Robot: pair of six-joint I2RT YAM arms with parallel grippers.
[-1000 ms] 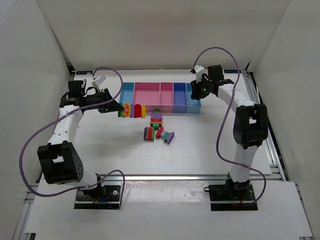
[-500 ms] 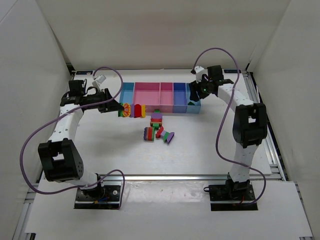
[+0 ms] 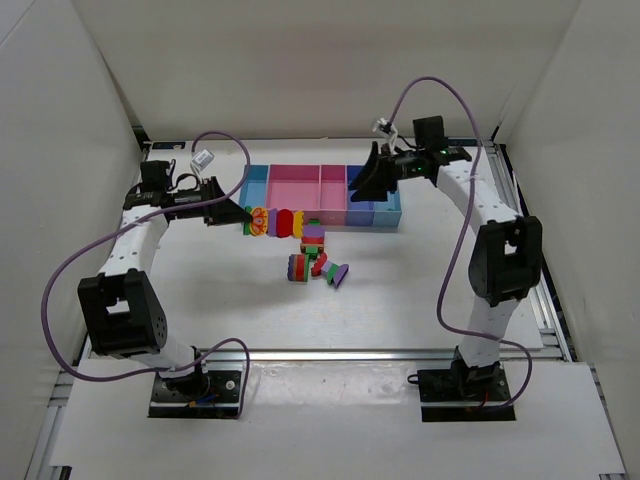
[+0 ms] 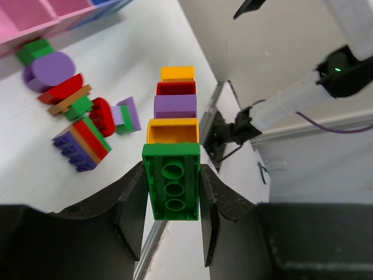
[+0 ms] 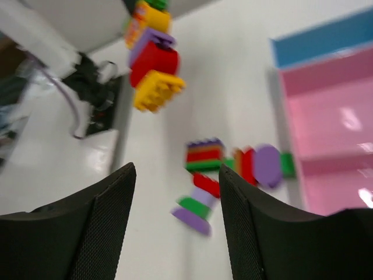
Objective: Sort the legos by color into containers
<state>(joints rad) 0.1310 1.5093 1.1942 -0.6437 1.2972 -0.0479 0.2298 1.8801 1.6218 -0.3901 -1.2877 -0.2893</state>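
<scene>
Sorting in mid-step: the left arm (image 3: 140,235), reaching in from the left of the frame, holds a joined row of five legos (image 3: 272,221) level just in front of the left end of the tray (image 3: 290,187). The left jaws are clamped on the green brick (image 4: 172,188) at the near end, with orange, purple and red pieces and a yellow brick (image 4: 177,74) beyond. The right arm (image 3: 480,205) arches over the tray's right-hand blue compartments, upper centre-right, the right jaws parted and empty. A loose pile of legos (image 3: 315,258) lies on the surface (image 3: 430,290) at centre. The row probably needs splitting next, which calls for the right jaws to cross and pull off the yellow brick
</scene>
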